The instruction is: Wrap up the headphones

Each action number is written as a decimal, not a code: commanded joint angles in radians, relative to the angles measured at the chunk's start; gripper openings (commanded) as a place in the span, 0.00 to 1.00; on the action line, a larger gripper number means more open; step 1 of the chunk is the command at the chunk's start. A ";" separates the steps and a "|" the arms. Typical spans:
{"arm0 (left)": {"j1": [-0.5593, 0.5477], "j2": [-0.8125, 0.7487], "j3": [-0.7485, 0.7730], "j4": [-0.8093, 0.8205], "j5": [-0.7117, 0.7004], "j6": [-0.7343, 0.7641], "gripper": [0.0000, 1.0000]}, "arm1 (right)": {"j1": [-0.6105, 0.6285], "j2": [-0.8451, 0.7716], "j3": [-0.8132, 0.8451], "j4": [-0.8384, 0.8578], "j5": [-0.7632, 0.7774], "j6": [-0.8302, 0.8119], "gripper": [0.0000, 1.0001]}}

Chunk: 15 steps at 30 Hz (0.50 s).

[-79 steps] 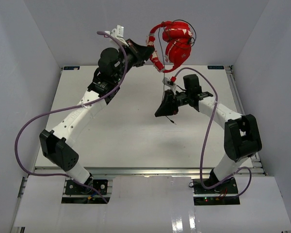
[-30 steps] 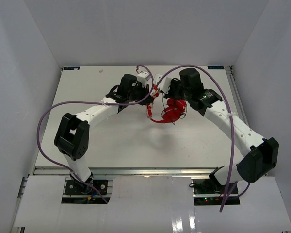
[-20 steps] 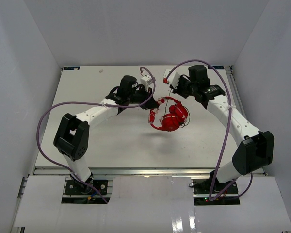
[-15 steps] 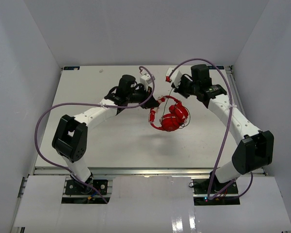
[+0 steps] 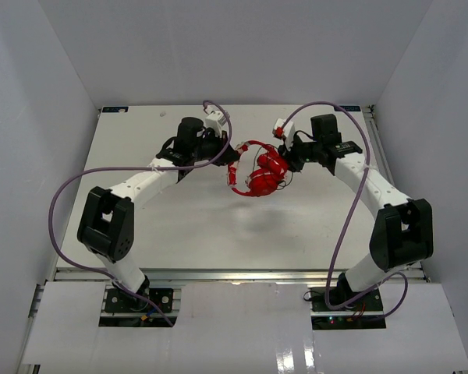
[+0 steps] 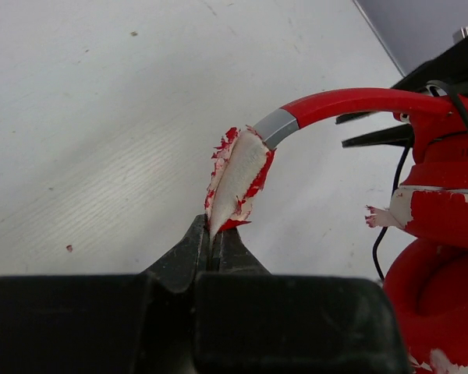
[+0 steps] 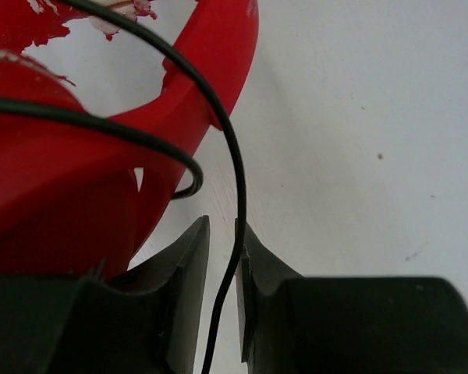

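Mid-bench, from above: red headphones (image 5: 256,174) strung between the left fingers (image 6: 215,235) and the right fingers (image 5: 287,159), raised clear of the white bench (image 5: 179,226), with a soft shadow (image 5: 257,226) on the surface below.

Left fingers pressed fully together, nipping the headband (image 6: 351,101) partway along its arch at a frayed stretch, red skin peeled back to white there. From that pinch, headband arching up and away from the fingertips, past a grey collar (image 6: 279,125), toward the earcups (image 6: 444,234). Earcups bunched together just beyond the left fingertips and off to one side, scuffed white in patches, on the side toward the right fingers.

Right fingers standing narrowly apart, not closed on anything. Thin black cable (image 7: 235,167) dropping straight through the slot between them, lying against one finger and clear of the other, unpinched. Above those fingertips, same cable curving up and across the red shell; a second black loop crossing the red body just beside them. Red plastic filling the space directly ahead of and beside the right fingers, very near; actual contact impossible to tell.

Another stretch of black cable hanging beside the earcups, beyond the left fingertips.

Trailing from both arms: purple cables (image 5: 109,171), looping well back from either set of fingers.
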 commanded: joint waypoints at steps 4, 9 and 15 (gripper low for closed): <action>0.005 0.029 0.006 0.020 -0.041 -0.046 0.00 | -0.020 0.051 -0.016 0.013 -0.081 0.056 0.50; 0.007 0.082 -0.031 0.088 -0.012 -0.071 0.00 | -0.084 0.046 -0.069 0.024 -0.046 0.072 0.73; 0.015 0.141 -0.051 0.123 -0.031 -0.070 0.00 | -0.169 0.014 -0.124 0.022 -0.036 0.065 0.75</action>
